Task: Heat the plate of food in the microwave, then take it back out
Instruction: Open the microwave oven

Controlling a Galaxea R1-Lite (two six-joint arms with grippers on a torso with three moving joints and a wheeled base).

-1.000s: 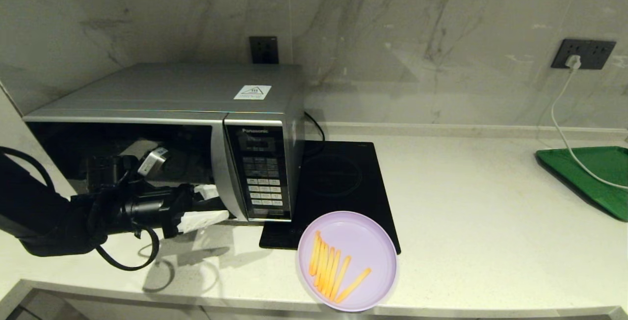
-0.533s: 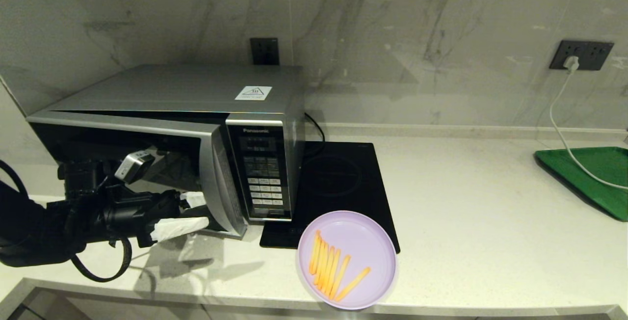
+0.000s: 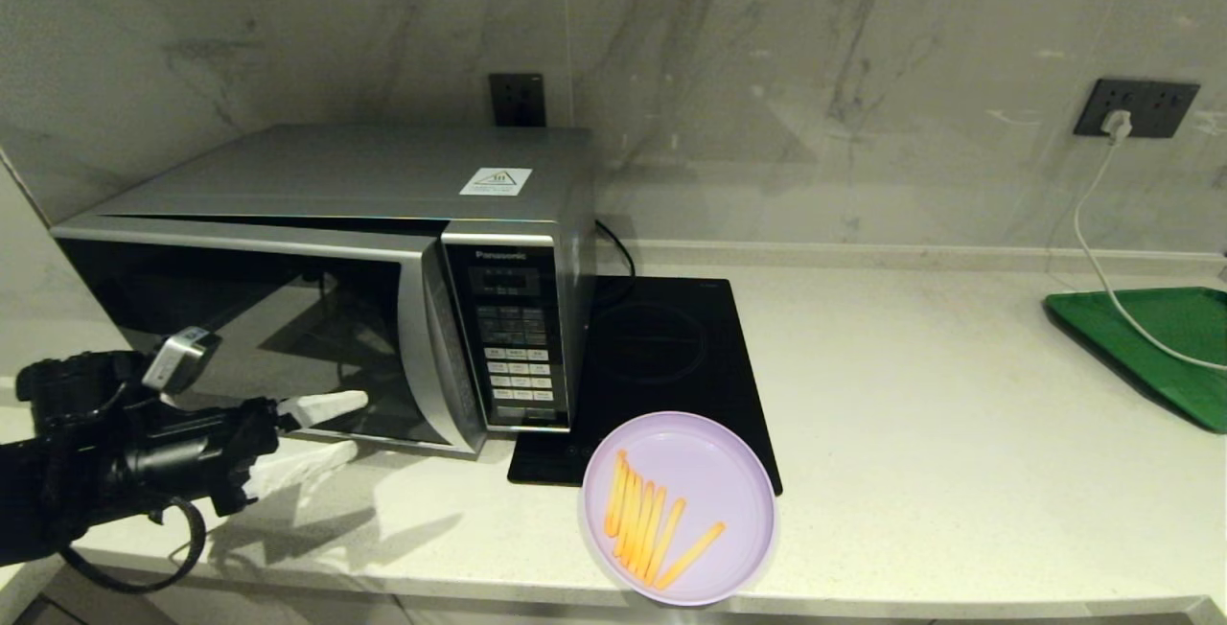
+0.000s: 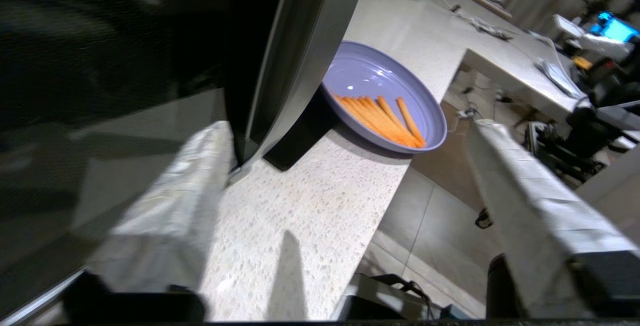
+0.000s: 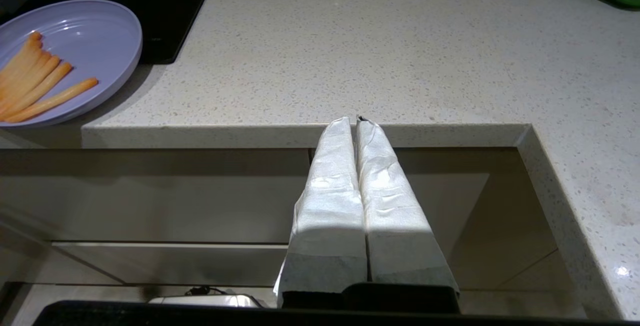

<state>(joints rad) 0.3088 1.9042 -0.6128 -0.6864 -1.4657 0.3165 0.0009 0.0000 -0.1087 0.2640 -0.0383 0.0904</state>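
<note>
The silver-grey microwave (image 3: 364,174) stands at the left of the counter, its dark glass door (image 3: 259,337) standing slightly ajar. My left gripper (image 3: 357,424) is open and empty, low in front of the door glass, left of the door's free edge (image 4: 295,51). The lilac plate (image 3: 679,508) with orange-yellow fries lies on the counter right of the microwave, near the front edge; it also shows in the wrist views (image 4: 385,96) (image 5: 70,61). My right gripper (image 5: 355,120) is shut on nothing, in front of the counter's front edge, out of the head view.
A flat black induction hob (image 3: 661,357) lies between microwave and plate; the plate overlaps its front corner. A green tray (image 3: 1160,347) sits at the far right with a white cable (image 3: 1102,251) running to a wall socket.
The microwave door went from shut to slightly ajar. My left gripper, earlier at the door's free edge, has drawn back to the left, away from the edge.
</note>
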